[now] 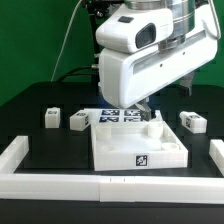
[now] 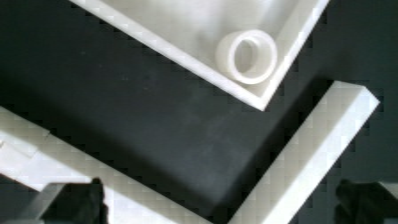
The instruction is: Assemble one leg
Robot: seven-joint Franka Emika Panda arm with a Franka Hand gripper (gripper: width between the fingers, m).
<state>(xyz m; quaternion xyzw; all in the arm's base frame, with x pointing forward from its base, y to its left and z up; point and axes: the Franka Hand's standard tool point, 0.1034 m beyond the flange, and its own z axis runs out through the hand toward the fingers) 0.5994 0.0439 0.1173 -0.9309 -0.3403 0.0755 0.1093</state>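
While the end effector (image 2: 214, 208) hangs over the front corner of the white rails on the exterior view's right, its fingers (image 2: 63, 200) are spread with nothing pinched. Only bare surface (image 2: 178, 120) and a white rail (image 2: 320, 140) show in the gap. The panel's corner hole (image 2: 249, 55) is close ahead in the wrist view.

The nearest leg (image 1: 192, 121) lies toward the surface's edge on the exterior view's right. It is near the panel's back corner but apart from it, and its long axis looks roughly along the back edge. The second leg (image 1: 79, 121) and third leg (image 1: 52, 118) sit toward the opposite edge, well apart from the end effector.

There's a small white piece under the arm at the panel corner; can't tell if it's a leg.

My read: the next move is a short sideways shift to the nearest leg, closing across its narrow width.
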